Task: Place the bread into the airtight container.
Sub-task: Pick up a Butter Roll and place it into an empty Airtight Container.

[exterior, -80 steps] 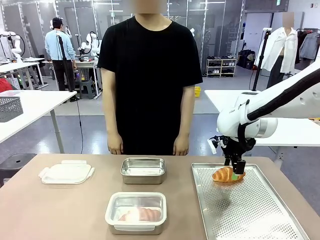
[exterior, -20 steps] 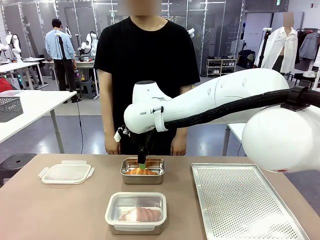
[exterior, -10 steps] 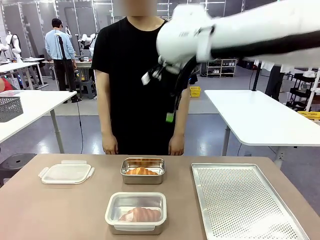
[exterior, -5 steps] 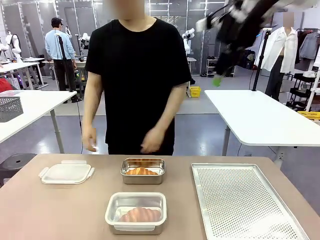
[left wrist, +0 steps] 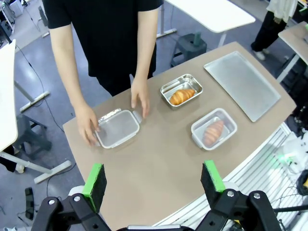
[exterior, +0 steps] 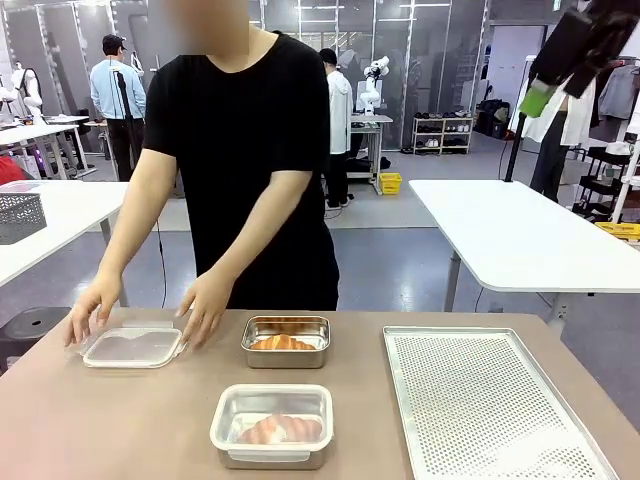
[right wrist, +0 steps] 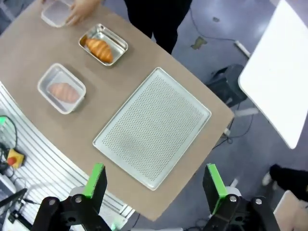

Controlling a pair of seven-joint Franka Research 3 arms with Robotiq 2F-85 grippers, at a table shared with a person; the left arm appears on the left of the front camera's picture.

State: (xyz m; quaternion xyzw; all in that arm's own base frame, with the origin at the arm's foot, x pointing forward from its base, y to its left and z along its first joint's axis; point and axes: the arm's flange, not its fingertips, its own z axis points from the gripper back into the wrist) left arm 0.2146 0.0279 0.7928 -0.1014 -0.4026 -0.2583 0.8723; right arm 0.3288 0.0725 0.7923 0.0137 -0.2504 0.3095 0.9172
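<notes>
On table: bread (exterior: 282, 343) inside open steel container (exterior: 286, 341), another under lidded container (exterior: 272, 425).

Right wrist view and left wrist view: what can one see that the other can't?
Both wrist views take in a white table off to one side. Only the left wrist view shows both of the person's hands on the lid. Both show the croissant in the open tin, the lidded box and the tray.

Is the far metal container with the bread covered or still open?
Open. The bread lies uncovered inside the metal container, and the lid is still on the table to its side, under the person's hands.
</notes>
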